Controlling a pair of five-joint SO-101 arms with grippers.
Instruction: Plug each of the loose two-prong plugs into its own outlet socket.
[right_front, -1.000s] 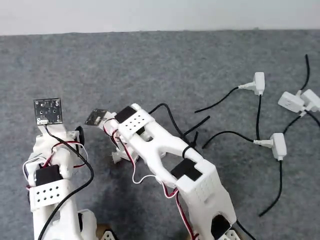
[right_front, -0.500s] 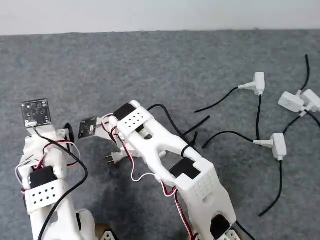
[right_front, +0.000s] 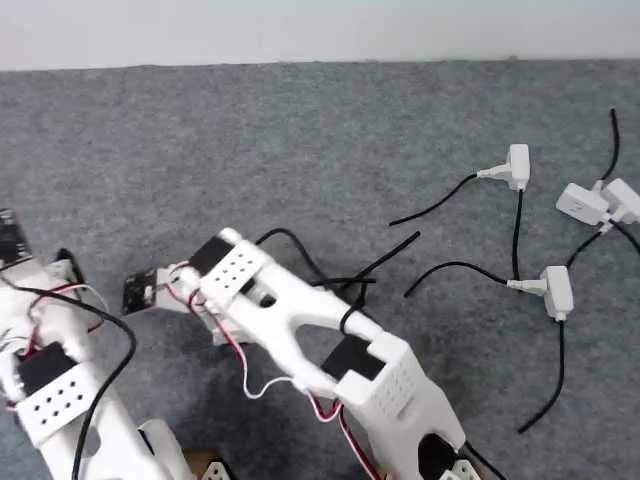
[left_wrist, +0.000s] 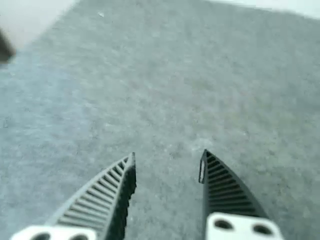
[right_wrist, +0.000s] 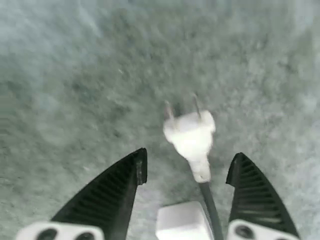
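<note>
My right pincer (right_wrist: 190, 152) hangs with its fingers apart either side of a white two-prong plug (right_wrist: 190, 134). The plug seems to lie on the grey worktop (right_wrist: 70, 75) between the tips, prongs pointing away and cable (right_wrist: 207, 200) running back beneath, so I judge I can close on the body clear of the prongs. My left pincer (left_wrist: 168, 153) is also apart, holding nothing, and the white blocks (right_front: 555, 290) well off beyond the right pincer are probably the sockets.

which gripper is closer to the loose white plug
Right. The right gripper, open, straddles the plug; the left gripper hangs open over bare carpet.
</note>
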